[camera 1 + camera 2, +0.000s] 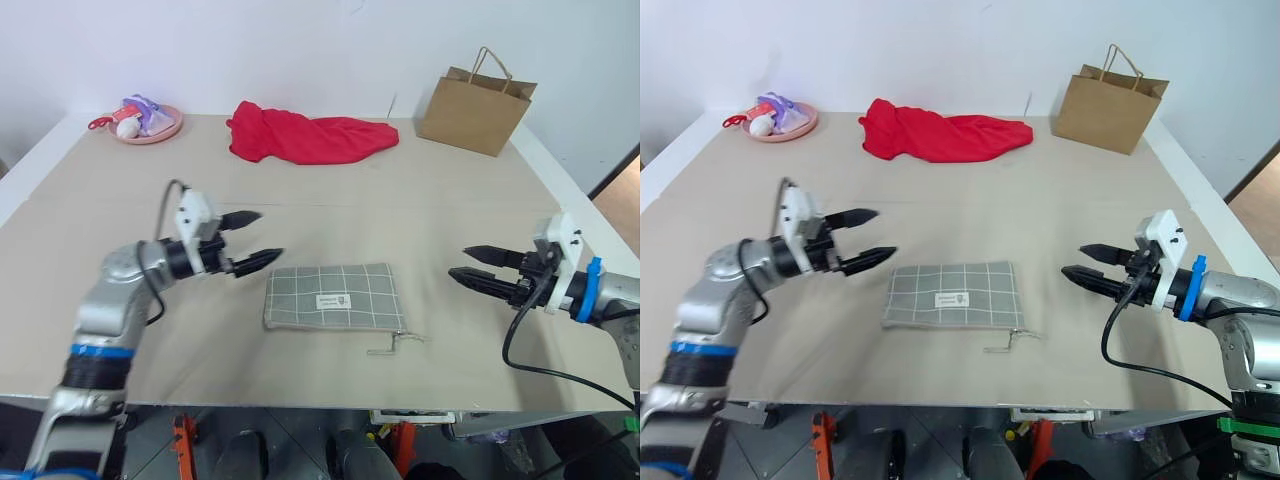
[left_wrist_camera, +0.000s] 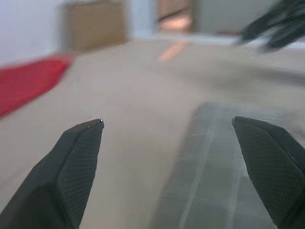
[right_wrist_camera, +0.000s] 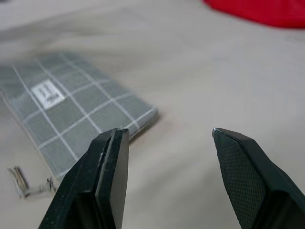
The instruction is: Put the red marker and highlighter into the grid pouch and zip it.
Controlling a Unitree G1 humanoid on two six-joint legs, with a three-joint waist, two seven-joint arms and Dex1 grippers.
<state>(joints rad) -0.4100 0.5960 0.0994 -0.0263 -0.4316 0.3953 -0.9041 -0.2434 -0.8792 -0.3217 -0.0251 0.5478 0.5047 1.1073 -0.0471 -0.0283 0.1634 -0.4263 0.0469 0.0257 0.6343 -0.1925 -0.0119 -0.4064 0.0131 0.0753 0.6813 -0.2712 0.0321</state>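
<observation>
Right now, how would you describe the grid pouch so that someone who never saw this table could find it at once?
Look at the beige table and go to its near edge, in the middle, between the two end effectors. There the grid pouch lies flat. Unlike the crumpled red cloth and the upright brown paper bag at the far side, it is grey with white grid lines, a small white label and a metal zipper pull.

The left arm is reaching in from the lower left of the head view, its forearm angling up toward the frame's middle. The left gripper [image 1: 257,240] is pointing rightward, roughly level, with its two black fingers spread wide apart and nothing between them. The right arm is entering from the right edge. The right gripper [image 1: 476,266] is pointing leftward, its fingers [image 3: 105,177] parted and gripping nothing.
</observation>
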